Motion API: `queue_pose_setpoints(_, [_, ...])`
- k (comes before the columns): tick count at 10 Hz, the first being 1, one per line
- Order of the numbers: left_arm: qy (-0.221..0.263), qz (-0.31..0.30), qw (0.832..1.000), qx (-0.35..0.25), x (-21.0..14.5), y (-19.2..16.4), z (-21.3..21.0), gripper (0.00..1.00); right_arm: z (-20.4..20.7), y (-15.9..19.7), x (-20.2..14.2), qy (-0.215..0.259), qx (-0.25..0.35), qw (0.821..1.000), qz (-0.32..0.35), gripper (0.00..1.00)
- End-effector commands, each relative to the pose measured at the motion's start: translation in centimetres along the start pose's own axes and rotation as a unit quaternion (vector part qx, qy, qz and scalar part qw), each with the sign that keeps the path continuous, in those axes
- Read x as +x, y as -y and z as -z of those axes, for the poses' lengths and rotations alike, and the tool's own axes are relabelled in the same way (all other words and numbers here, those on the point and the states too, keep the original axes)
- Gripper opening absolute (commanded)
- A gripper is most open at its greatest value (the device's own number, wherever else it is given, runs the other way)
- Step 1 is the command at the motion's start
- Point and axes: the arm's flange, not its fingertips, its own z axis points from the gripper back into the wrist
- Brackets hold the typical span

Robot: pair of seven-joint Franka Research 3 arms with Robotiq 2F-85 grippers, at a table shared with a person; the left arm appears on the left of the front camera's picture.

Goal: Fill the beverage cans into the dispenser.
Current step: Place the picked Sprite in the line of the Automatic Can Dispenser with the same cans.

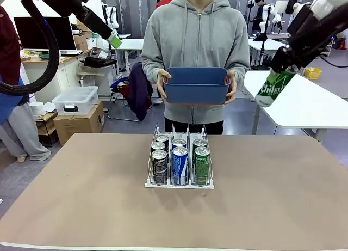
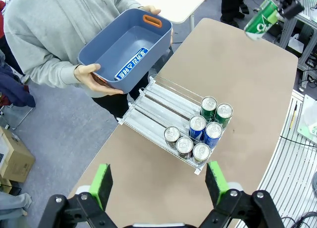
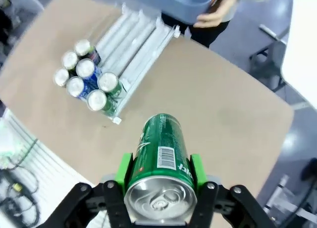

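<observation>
The clear dispenser [image 1: 179, 181] stands mid-table with several cans in its lanes: black cans [image 1: 160, 166] on the left, blue-and-white cans [image 1: 179, 165] in the middle, green cans [image 1: 202, 165] on the right. My right gripper [image 1: 283, 71] hangs high at the right, shut on a green can [image 1: 274, 89] [image 3: 161, 161], well above and right of the dispenser [image 3: 133, 50]. At the upper left my left gripper [image 1: 114, 41] [image 2: 157, 181] is raised and open with nothing between its fingers; its view looks down on the dispenser [image 2: 163, 107] and the cans [image 2: 198, 134].
A person at the far edge holds a dark blue tub [image 1: 196, 85] [image 2: 124, 47] in both hands, just behind the dispenser. A blue-and-white label [image 2: 132, 64] lies inside the tub. The brown table [image 1: 272, 196] is bare around the dispenser.
</observation>
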Motion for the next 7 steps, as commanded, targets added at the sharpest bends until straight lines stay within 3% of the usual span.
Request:
queue_pose_setpoints(1, [0.004, 0.002, 1.0, 0.003, -0.1, -0.2, 0.1, 1.0, 2.3, -1.6, -0.8, -0.001, -0.016, 0.998, -0.059, 0.58])
queue_pose_setpoints(3, [0.004, 0.002, 1.0, 0.003, -0.1, -0.2, 0.1, 1.0, 4.7, -4.0, -1.5, -0.008, -0.003, 0.994, -0.111, 0.58])
queue_pose_setpoints(7, [0.004, 0.002, 1.0, 0.003, -0.1, -0.2, 0.1, 1.0, 6.7, -7.8, -2.9, 0.022, 0.033, 0.978, -0.207, 0.58])
